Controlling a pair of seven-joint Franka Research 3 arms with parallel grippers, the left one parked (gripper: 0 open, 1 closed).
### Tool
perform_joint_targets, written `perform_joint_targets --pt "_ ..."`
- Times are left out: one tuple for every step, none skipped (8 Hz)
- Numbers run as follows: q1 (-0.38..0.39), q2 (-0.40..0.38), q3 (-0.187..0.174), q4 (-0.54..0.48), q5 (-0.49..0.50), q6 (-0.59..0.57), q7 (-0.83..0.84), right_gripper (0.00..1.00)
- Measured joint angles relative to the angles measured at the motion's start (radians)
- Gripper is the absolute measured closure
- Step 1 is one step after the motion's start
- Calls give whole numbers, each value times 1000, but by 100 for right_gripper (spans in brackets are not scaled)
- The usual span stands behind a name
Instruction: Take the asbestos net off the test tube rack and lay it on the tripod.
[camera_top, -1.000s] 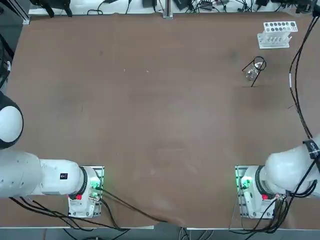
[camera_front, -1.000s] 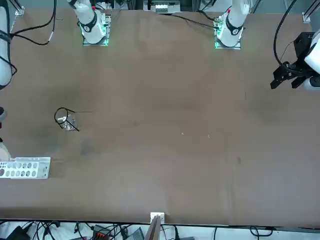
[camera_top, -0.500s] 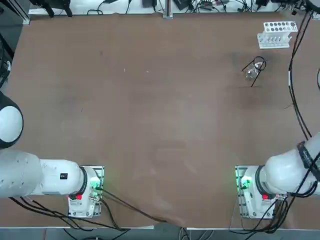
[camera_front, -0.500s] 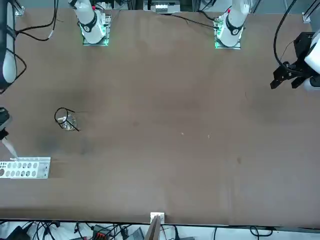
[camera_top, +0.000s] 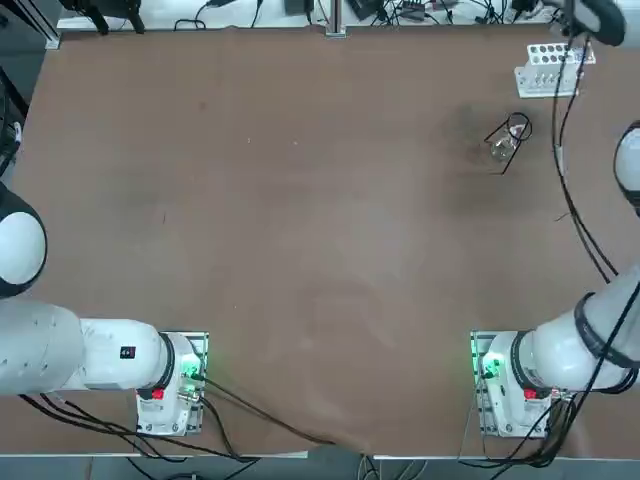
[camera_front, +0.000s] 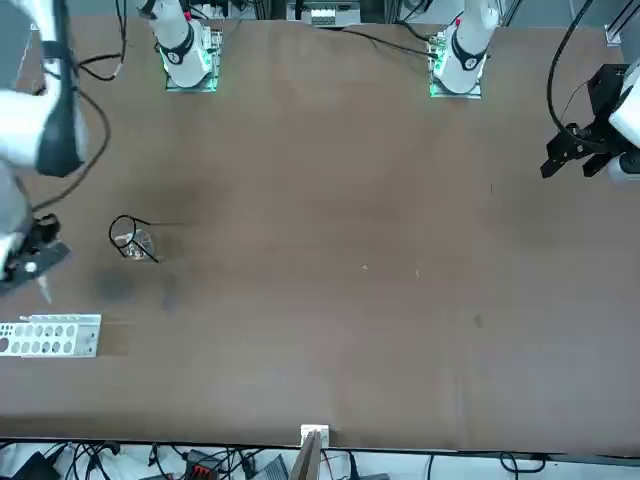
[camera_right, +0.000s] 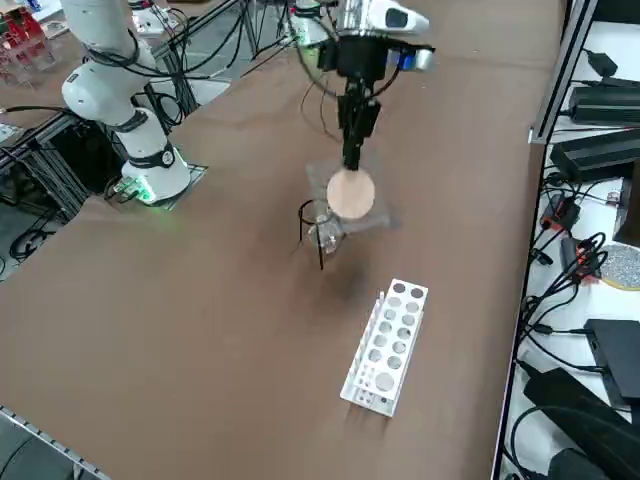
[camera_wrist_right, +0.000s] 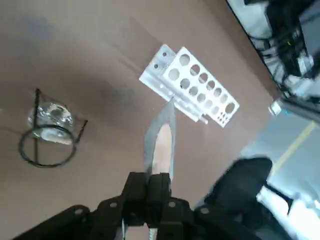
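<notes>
I judge the lift done: the asbestos net (camera_right: 350, 193) is off the test tube rack (camera_right: 388, 346) and hangs in the air, pinched by one edge in the closed right gripper (camera_wrist_right: 154, 186). Laying it on the tripod (camera_right: 318, 229) remains. The arm points down from above the table, with the net near the tripod's ring, on the side toward the rack.

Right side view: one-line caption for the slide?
Right claw holds the mesh net in the air, above the table between the wire tripod and the white tube rack.
</notes>
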Motion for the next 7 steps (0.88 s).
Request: perform_joint_targets --pt "71 4 4 0 -56 -62 130 99" --pt "137 15 6 -1 -105 -119 240 99" --pt "193 32 6 -2 -147 -171 327 99" --pt "236 54 6 -3 -186 -217 388 99" --pt "275 77 6 -5 -222 -257 448 99" --pt "310 101 5 -8 -241 -282 530 99" --pt "341 125 5 -14 -249 -296 625 99"
